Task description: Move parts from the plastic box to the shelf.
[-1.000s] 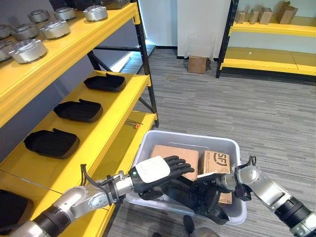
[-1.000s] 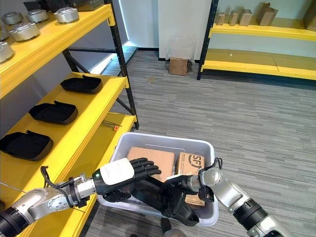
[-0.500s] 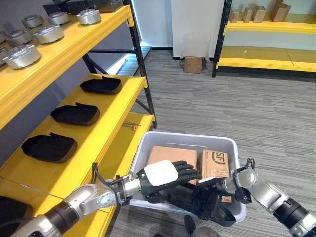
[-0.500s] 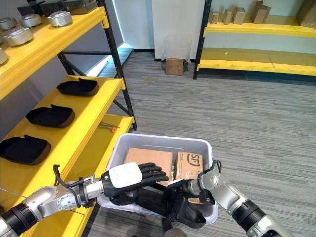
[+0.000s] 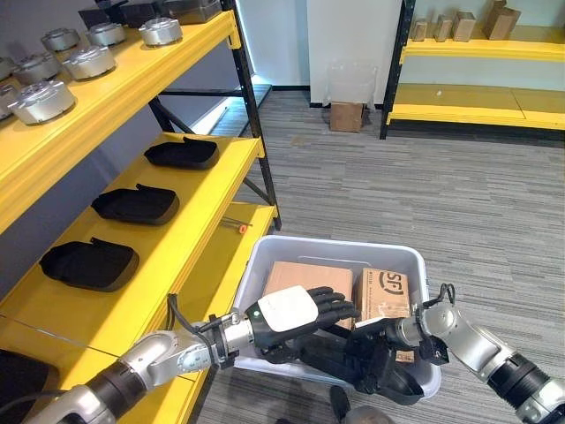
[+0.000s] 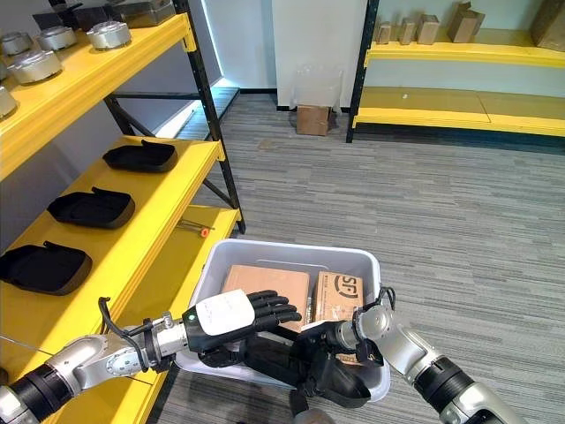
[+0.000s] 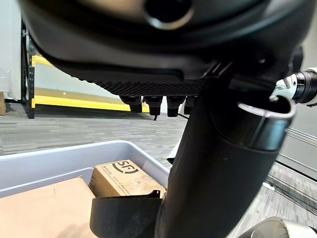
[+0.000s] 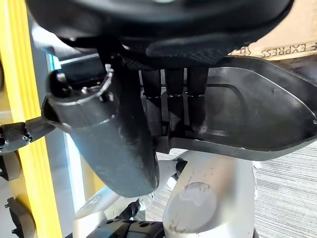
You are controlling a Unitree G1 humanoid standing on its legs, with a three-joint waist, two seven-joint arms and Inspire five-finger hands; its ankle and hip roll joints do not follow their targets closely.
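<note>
Down at the plastic box (image 5: 265, 256), the right hand had hold of one black part (image 5: 353, 362), a shallow moulded tray lying over the box's near rim. The left hand (image 5: 287, 311) was open at its near-left end, fingers (image 5: 335, 305) stretched fairly straight and the thumb pointing down (its own wrist view showed that thumb against the part's dark edge). The right hand (image 6: 331, 340) gripped the opposite end, fingers (image 8: 171, 106) curled into the part's hollow, as the right wrist view showed. Inside the box lay a flat cardboard carton (image 5: 296, 274) and a smaller printed carton (image 5: 384, 294) just beside it. On the yellow shelf (image 5: 190, 234) to the left, four more black parts (image 5: 135, 205) sat in a row, well apart from the box; metal discs (image 5: 84, 62) lined the level above.
</note>
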